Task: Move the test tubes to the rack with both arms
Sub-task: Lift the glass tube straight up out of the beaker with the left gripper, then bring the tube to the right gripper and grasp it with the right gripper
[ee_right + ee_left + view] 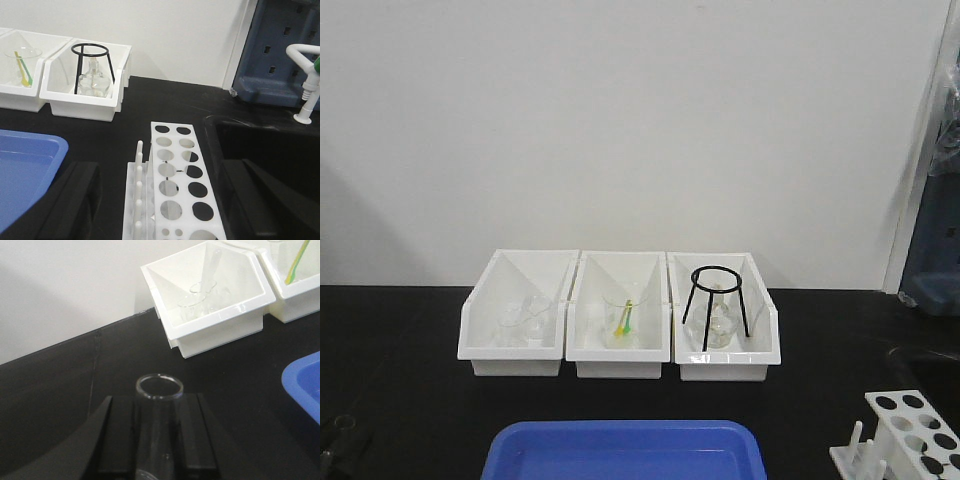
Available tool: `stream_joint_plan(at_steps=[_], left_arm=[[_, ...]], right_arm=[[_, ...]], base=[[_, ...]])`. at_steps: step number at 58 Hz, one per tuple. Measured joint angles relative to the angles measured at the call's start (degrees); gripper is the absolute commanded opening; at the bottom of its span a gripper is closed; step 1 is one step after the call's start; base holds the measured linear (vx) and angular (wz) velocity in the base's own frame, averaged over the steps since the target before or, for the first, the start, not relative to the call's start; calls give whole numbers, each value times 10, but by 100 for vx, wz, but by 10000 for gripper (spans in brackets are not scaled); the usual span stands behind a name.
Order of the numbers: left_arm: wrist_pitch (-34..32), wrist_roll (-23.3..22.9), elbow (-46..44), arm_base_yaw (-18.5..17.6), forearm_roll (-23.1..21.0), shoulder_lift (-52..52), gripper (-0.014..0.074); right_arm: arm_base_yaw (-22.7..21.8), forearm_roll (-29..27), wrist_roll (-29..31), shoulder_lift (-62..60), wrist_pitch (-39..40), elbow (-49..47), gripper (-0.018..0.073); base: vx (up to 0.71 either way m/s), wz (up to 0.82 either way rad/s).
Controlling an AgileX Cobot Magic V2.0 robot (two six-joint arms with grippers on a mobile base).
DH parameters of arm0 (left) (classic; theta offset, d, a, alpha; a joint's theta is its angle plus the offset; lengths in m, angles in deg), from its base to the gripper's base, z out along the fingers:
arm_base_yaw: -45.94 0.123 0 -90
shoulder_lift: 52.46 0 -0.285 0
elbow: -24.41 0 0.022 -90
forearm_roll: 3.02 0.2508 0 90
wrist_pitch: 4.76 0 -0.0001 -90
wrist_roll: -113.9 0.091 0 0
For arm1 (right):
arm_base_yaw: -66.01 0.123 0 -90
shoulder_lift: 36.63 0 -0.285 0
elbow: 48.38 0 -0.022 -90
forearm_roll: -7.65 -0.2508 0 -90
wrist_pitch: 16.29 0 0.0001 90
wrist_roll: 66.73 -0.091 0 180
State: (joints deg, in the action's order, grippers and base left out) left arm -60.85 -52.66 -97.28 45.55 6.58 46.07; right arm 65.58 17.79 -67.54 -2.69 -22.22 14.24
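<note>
One slender clear glass test tube (156,442) sits clamped in left gripper (159,400), right gripper (160,172) gapes wide astride white holed plastic rack (182,192), every visible hole empty, none delivered yet.

Rack (180,150) is showing up plain white with dark round holes, test tube (159,440) is looking clear, three bins (620,368) are looking white too, wire tripod (716,305) is reading black, tray (620,430) is coming through bright blue, tabletop (400,340) is looking black.
</note>
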Motion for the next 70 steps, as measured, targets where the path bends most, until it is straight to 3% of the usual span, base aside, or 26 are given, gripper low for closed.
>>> stream_joint_plan(at_steps=[14,25,38,52,60,70], left_arm=[[2,-30,0,0,0,-16,31],[23,-43,0,0,-14,-82,21],[91,-84,0,0,-63,-180,22],[211,-152,-60,0,-63,-245,22],[288,-210,-149,0,-15,-250,22],[317,-354,-231,0,110,-250,22]], right_arm=[[0,0,0,0,0,0,547],[0,-1,0,0,-3,0,547],[0,-1,-1,4,-20,-2,547],[0,-2,0,62,-87,-54,547],[0,-2,0,107,-76,-81,547],[0,-8,-1,147,4,-83,547]], base=[[0,0],[0,0],[0,0],[0,0],[0,0],[0,0]])
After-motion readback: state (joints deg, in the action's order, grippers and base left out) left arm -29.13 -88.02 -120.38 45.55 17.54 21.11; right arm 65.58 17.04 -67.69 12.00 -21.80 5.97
